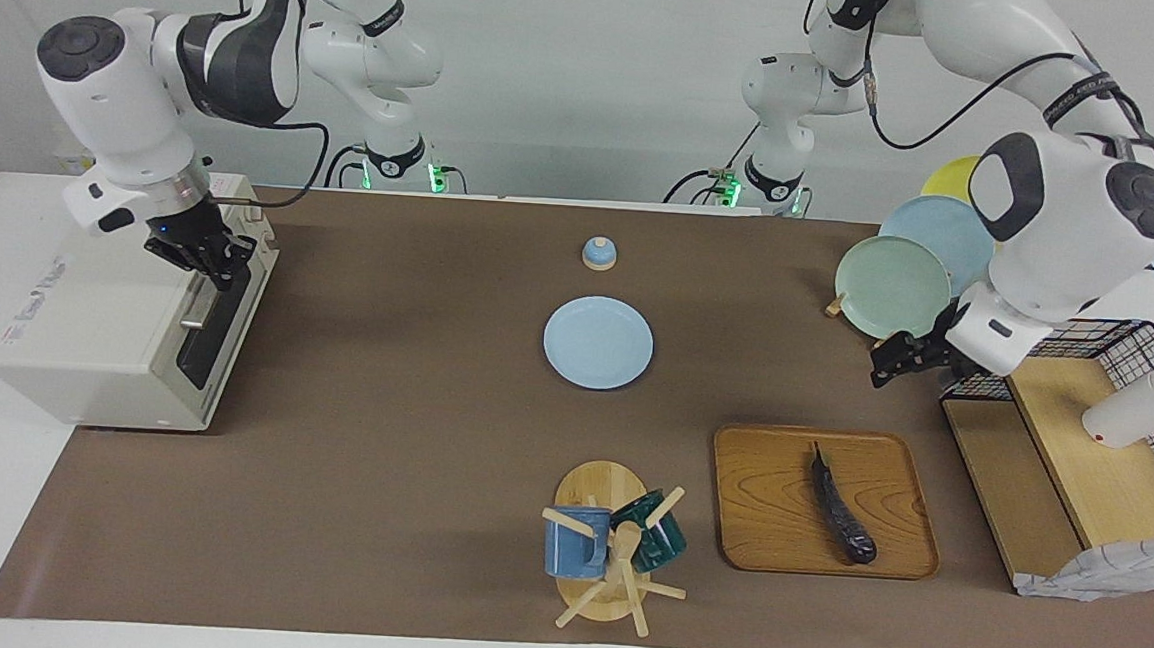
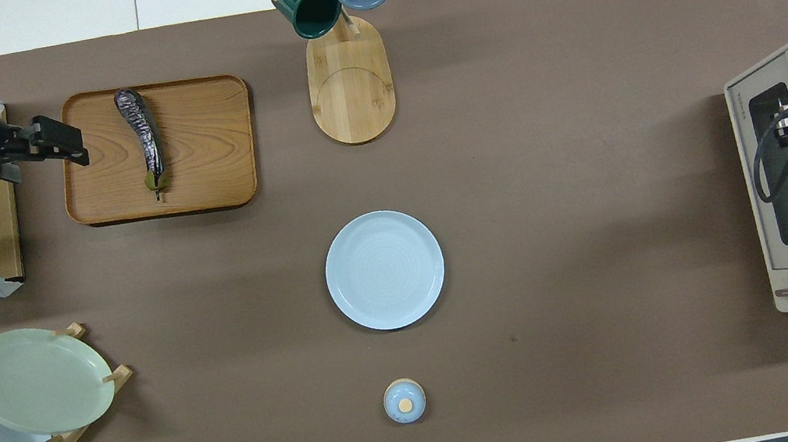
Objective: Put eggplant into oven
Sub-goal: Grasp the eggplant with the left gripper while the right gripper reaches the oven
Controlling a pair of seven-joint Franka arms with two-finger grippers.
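Dark purple and glossy, the eggplant point(image 1: 841, 512) lay on the wooden tray point(image 1: 764, 536), stem end pointing toward the robots, well apart from the oven point(image 1: 105, 335) that sat at the right arm's end of the worktop point(image 1: 407, 474). And there was the right pincer point(image 1: 208, 256), down at the top of the oven's door, fingers drawn together on the metal bar handle point(image 1: 199, 313), with the door still fully shut. Over at the left arm's end, the left pincer point(image 1: 897, 360) hung in the air with its fingers spread wide and nothing between them, over the brown mat between the plate rack point(image 1: 872, 327) and the tray, just beside the wire shelf point(image 1: 1061, 434). Mid-worktop sat a pale blue plate point(image 1: 598, 342), a small blue lid point(image 1: 598, 253) nearer the robots, and a mug tree point(image 1: 613, 557) farther out.
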